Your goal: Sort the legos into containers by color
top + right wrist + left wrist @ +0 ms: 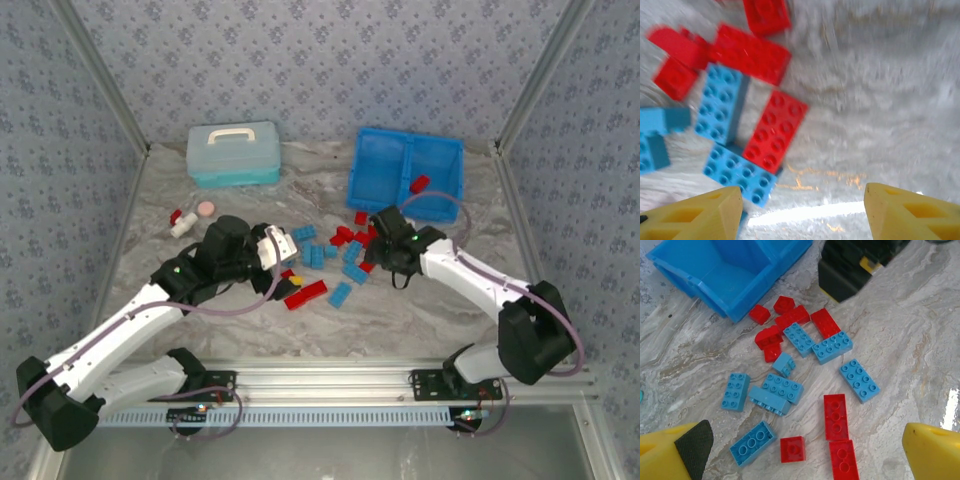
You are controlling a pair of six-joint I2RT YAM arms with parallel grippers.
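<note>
Red and light blue legos lie scattered mid-table, between my two grippers. The bright blue tray with its two containers stands behind them; one red lego lies in its right compartment. My left gripper hovers at the pile's left edge, open. In the left wrist view its yellow fingers frame a small red lego and two red bricks. My right gripper is at the pile's right side. In the blurred right wrist view it stands open over bare table, beside a red brick.
A pale turquoise lidded case stands at the back left. A small red-and-white capped item and a pink disc lie left of the pile. Patterned walls close in the table on three sides.
</note>
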